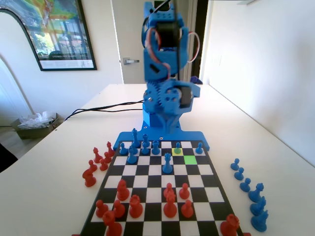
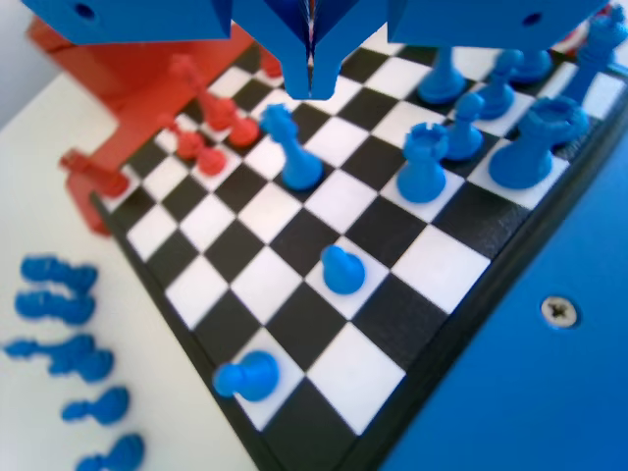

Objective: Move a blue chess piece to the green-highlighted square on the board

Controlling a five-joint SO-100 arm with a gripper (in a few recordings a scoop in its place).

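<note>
Overhead, jaws [image 2: 312, 83] pressed together, blue chess piece [image 2: 342, 269] below, taller blue pieces [image 2: 292, 149] crowding nearby

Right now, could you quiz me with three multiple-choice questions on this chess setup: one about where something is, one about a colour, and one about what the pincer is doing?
1. The blue pawn nearest the green square stands:
A on green; B on the yellow square; C on the table.
2. In the fixed view, the pieces on the table right of the board are:
A blue; B red; C mixed.
3. The pincer is:
A wide open; B gripping a pawn; C shut and empty.

Answers:
1. B, its base sits on yellow, diagonally beside the empty green.
2. A, every one is blue.
3. C, the wrist view shows the jaws together with nothing between them.
</note>
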